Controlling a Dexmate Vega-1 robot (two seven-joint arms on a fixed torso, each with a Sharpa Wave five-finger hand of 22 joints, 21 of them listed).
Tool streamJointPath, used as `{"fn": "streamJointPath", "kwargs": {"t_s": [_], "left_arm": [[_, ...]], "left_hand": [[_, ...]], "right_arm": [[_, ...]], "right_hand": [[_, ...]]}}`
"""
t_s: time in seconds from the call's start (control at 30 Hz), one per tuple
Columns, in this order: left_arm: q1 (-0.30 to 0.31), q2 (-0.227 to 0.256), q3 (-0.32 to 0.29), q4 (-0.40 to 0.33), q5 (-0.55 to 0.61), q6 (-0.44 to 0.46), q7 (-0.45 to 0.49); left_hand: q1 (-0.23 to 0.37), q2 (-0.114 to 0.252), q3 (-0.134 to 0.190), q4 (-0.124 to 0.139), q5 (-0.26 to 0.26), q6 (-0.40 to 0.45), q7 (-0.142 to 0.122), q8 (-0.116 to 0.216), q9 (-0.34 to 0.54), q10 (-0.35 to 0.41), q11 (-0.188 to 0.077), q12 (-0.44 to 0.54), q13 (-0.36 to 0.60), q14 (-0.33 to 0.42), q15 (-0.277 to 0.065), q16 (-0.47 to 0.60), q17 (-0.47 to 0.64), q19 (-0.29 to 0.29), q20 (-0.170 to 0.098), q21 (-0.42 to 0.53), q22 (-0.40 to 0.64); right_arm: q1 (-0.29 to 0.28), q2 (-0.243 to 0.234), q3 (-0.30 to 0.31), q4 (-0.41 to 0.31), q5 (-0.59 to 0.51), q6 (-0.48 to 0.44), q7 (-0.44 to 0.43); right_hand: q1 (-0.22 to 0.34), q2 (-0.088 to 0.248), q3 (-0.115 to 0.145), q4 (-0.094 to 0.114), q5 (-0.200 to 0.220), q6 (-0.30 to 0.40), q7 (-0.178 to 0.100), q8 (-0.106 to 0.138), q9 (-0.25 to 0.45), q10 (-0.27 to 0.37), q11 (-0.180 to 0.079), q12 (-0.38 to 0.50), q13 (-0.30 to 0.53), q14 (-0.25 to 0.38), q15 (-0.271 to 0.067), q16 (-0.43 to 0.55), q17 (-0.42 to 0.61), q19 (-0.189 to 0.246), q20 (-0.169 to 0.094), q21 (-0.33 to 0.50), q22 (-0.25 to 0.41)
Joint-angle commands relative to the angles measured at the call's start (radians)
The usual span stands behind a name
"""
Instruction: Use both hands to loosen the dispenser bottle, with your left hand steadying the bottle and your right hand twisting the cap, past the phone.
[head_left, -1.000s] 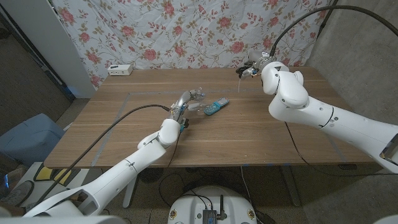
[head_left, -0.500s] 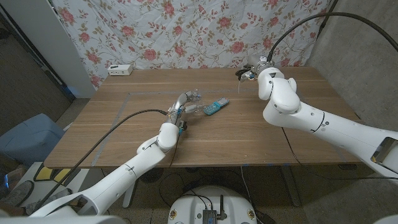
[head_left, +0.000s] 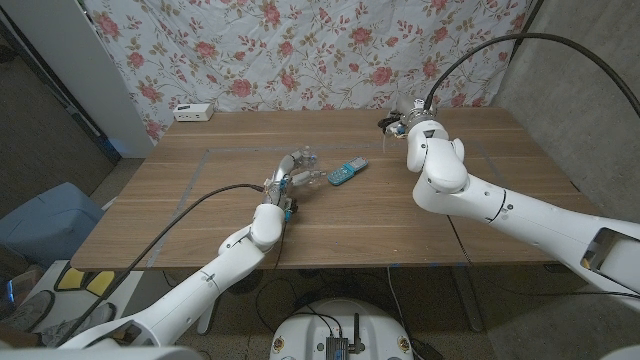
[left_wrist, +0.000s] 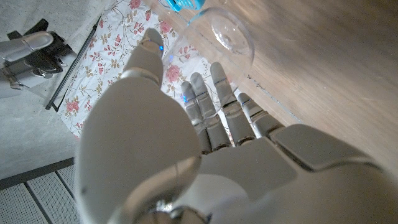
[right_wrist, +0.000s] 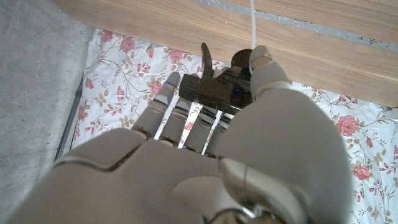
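Since the cap (right_wrist: 217, 87) sits in the right hand (head_left: 404, 124) near the far edge of the bench (head_left: 480, 230), well apart from the dispenser bottle (head_left: 308, 157), the loosening step is judged complete and the cap fully off. In the right wrist view the fingers (right_wrist: 163, 99) and thumb are clenched around the black pump head, with a thin white tube (right_wrist: 252, 18) running out from it. The bottle is near the middle of the bench, just beside the phone (head_left: 346, 172) on the robot's left of it. The left hand (head_left: 290, 172) grasps it: in the left wrist view the fingers (left_wrist: 214, 93) run along one side of the clear body and the thumb stands on the other. As far as the frames show, nothing of the twisting remains; only setting the parts down appears outstanding. The clear plastic makes the bottle's outline faint in the head view, so whether it is tilted or lying cannot be told. Whether the round end facing the left wrist camera is mouth or base is unclear. The right hand is small in the head view, but the cap can be made out there.
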Motion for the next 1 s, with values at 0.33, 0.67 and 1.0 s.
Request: {"fn": "streamJointPath", "kwargs": {"t_s": [0.33, 0.67, 1.0], "left_arm": [[-0.011, -0.028, -0.005, 0.098, -0.039, -0.085, -0.006], [-0.015, -0.033, -0.006, 0.115, -0.041, -0.097, -0.004], [-0.013, -0.029, -0.008, 0.114, -0.051, -0.095, -0.013]], "left_hand": [[-0.051, 0.126, 0.079, 0.078, -0.002, 0.072, -0.022, 0.003, -0.001, 0.046, -0.051, -0.005, -0.005, 0.045, -0.118, -0.012, -0.019, 0.004, -0.031, -0.002, 0.002], [-0.056, 0.125, 0.078, 0.080, -0.003, 0.070, -0.021, 0.001, -0.002, 0.044, -0.048, -0.007, -0.007, 0.043, -0.117, -0.011, -0.021, 0.001, -0.029, -0.003, 0.002], [-0.062, 0.123, 0.077, 0.080, -0.003, 0.057, -0.022, -0.005, -0.002, 0.041, -0.049, -0.015, -0.017, 0.041, -0.117, -0.010, -0.023, 0.001, -0.028, -0.002, 0.002]], "right_arm": [[-0.064, 0.055, 0.005, 0.100, 0.032, 0.013, -0.169], [-0.072, 0.080, 0.005, 0.160, 0.050, 0.032, -0.235], [-0.080, 0.100, -0.016, 0.217, 0.038, 0.041, -0.290]], "right_hand": [[0.007, 0.003, 0.002, 0.000, 0.006, 0.001, -0.006, 0.002, 0.004, -0.004, -0.005, -0.007, 0.005, 0.010, -0.159, -0.004, 0.001, 0.004, -0.006, -0.001, 0.000], [0.008, 0.004, 0.002, 0.000, 0.006, -0.001, -0.009, 0.000, 0.004, -0.007, -0.004, -0.009, 0.006, 0.013, -0.157, -0.004, 0.002, 0.003, -0.007, -0.002, 0.000], [0.003, 0.001, 0.000, 0.002, 0.006, -0.009, -0.014, -0.005, 0.003, -0.018, -0.006, -0.013, 0.010, 0.016, -0.157, -0.005, 0.002, 0.004, -0.008, -0.002, 0.000]]}}
